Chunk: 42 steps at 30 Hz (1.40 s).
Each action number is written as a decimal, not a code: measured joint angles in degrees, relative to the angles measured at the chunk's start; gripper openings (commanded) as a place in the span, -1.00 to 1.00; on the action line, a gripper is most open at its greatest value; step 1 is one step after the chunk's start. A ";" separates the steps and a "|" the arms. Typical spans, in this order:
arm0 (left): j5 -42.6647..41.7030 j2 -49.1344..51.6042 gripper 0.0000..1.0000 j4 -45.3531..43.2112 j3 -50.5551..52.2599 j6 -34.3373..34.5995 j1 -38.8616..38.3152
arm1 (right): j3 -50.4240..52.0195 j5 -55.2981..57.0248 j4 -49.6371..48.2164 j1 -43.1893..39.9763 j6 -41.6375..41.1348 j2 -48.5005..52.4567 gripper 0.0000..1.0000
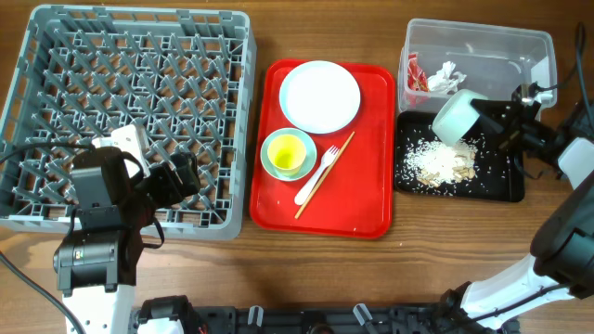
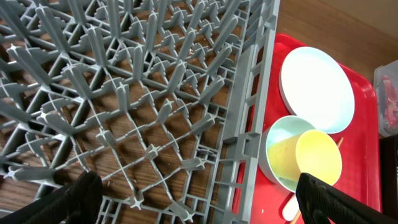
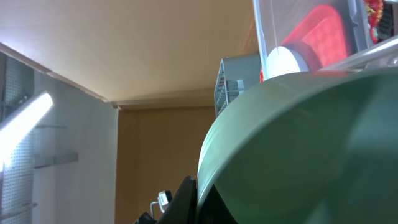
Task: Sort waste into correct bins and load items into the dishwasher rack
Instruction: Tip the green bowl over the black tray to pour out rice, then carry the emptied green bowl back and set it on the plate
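My right gripper is shut on the rim of a pale green bowl and holds it tilted above the black tray, where rice-like scraps lie. In the right wrist view the bowl fills the lower right of the frame, with a finger on its rim. The clear tub holds a red-and-white wrapper and a white tissue. My left gripper is open and empty over the grey rack's front right corner.
A red serving tray lies between rack and bins. On it are a white plate, a pale blue bowl with a yellow cup inside, a white fork and a chopstick.
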<state>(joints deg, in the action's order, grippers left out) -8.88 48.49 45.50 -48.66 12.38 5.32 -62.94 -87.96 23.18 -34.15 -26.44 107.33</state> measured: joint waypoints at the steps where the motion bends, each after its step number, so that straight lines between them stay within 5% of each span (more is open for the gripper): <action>1: 0.02 0.00 1.00 0.00 0.00 0.00 0.00 | 0.00 0.61 0.98 0.02 0.57 0.00 -0.91; 12: 0.00 0.00 1.00 -0.02 0.00 0.00 0.00 | 0.02 16.20 13.77 2.67 7.13 -0.81 -0.91; 19: 0.00 0.00 1.00 0.00 0.00 0.00 0.00 | 0.02 27.26 18.51 8.55 9.70 -13.40 -0.92; 26: 0.00 0.00 1.00 0.02 0.00 0.00 0.00 | 0.02 41.75 17.55 22.10 10.16 -24.63 -0.91; 42: 0.02 0.00 1.00 0.02 0.00 0.00 0.00 | -8.50 72.15 13.03 52.09 14.80 -22.77 -0.91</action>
<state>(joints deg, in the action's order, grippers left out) -8.86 48.49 45.52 -48.66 12.38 5.32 -71.44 -15.81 36.21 17.93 -11.64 84.55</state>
